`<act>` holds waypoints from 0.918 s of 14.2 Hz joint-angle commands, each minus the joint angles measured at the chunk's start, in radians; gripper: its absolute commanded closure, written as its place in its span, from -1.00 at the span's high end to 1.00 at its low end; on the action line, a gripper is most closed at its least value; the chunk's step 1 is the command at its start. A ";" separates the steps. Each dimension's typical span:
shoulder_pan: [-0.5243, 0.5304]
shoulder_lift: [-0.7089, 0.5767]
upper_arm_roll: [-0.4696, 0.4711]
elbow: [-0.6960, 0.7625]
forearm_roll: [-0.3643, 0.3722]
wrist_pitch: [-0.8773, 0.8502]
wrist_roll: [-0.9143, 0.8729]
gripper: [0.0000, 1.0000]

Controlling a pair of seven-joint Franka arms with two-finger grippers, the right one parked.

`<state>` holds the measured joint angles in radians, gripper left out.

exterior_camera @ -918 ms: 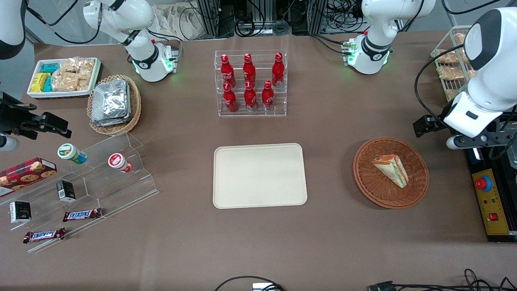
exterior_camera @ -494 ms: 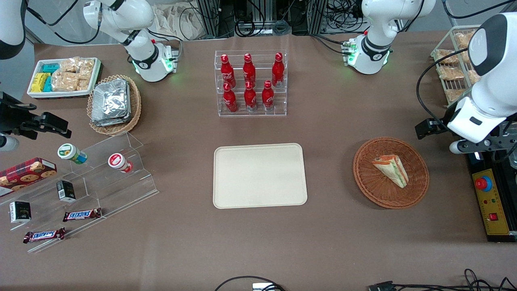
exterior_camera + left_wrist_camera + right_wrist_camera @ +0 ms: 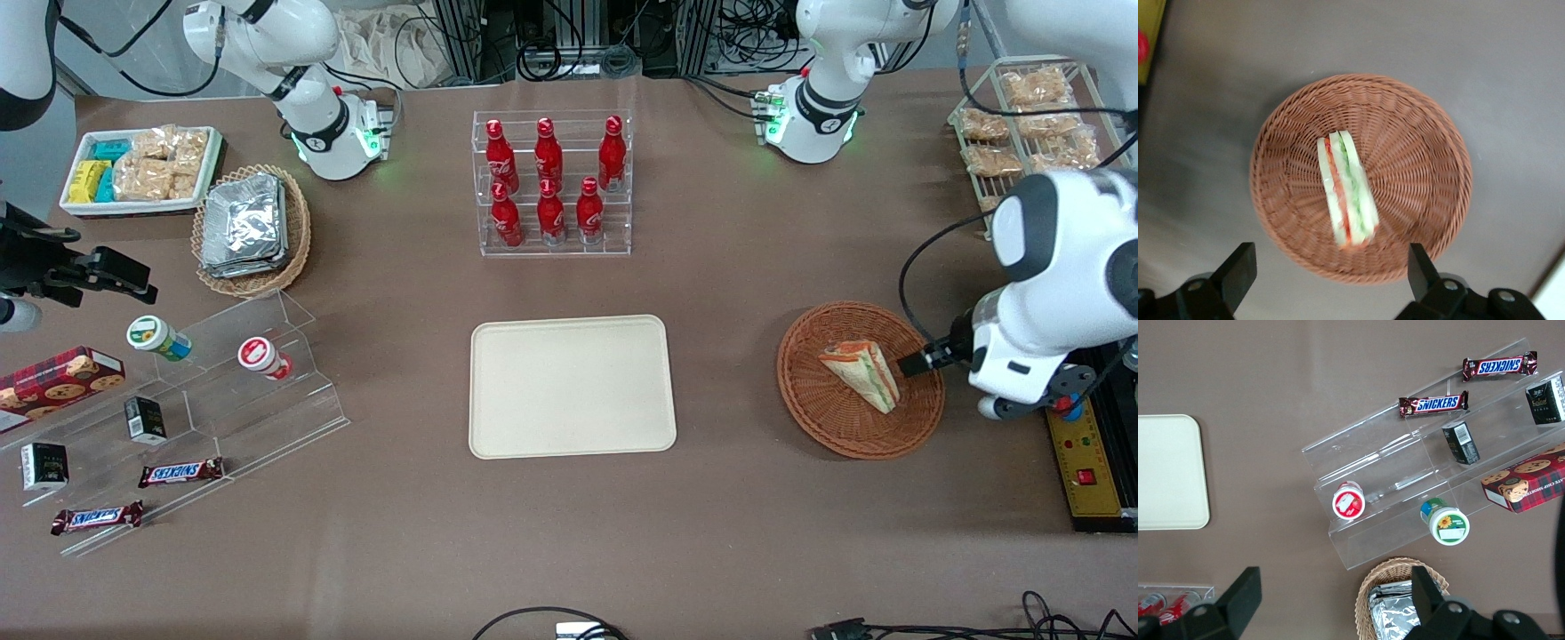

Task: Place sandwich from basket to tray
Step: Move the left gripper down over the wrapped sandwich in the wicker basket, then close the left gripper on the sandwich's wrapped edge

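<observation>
The sandwich, a white-bread wedge with orange, green and pink layers, lies in the round reddish-brown wicker basket. In the left wrist view the sandwich sits near the middle of the basket. My left gripper hovers above the basket's rim, open, its two dark fingers spread wide with nothing between them. From the front, the gripper hangs over the basket's edge toward the working arm's end. The cream-beige tray lies bare at the table's middle.
A clear rack of red bottles stands farther from the front camera than the tray. A wire rack of snack packs and a yellow control box sit at the working arm's end. Acrylic shelves with snacks lie toward the parked arm's end.
The left arm has swung down and toward the front camera, bringing the wrist from beside the wire rack to just above the basket's edge. The sandwich and basket have not moved.
</observation>
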<state>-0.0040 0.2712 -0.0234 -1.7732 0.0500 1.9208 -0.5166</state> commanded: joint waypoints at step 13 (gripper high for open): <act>0.027 0.102 -0.003 -0.287 -0.082 0.415 -0.286 1.00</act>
<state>0.0233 0.3597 -0.0228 -2.0612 0.0068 2.3202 -0.7913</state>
